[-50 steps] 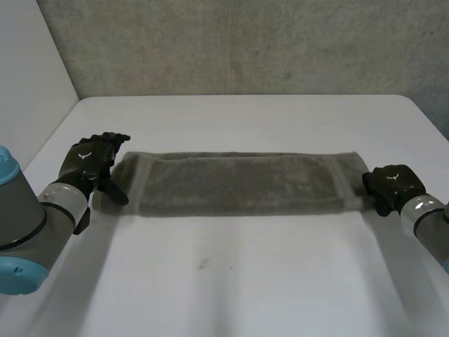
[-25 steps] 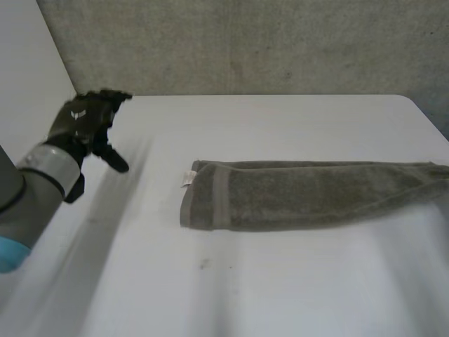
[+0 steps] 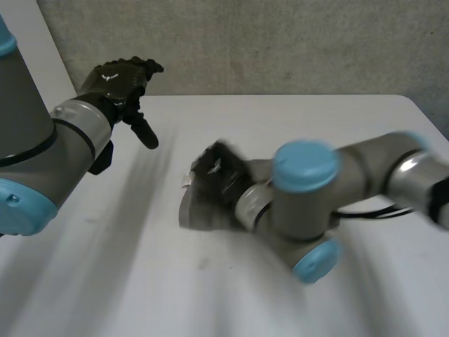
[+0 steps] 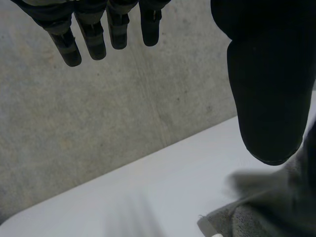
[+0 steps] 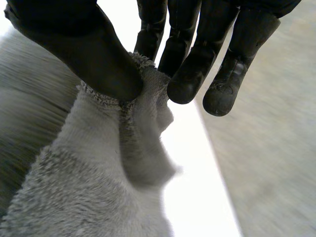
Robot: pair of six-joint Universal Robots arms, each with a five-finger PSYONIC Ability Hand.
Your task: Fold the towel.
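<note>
Towel: the grey terry towel (image 3: 191, 209) lay on the white counter (image 3: 295, 116), a little left of centre.
Axis: the visible part ran left to right, with its short hemmed end facing left. The rest was hidden under the right arm.
Right robot hand: the right robot hand (image 3: 223, 167) reached across to that left end. It pinched a towel edge between thumb and fingers, and cloth hung bunched below it.
Why: this probably brought one end over the other, halving the length.
Left robot hand: the left robot hand (image 3: 116, 78) was raised over the far-left counter. Its fingers were straight and empty, likely lifted clear to leave room.
</note>
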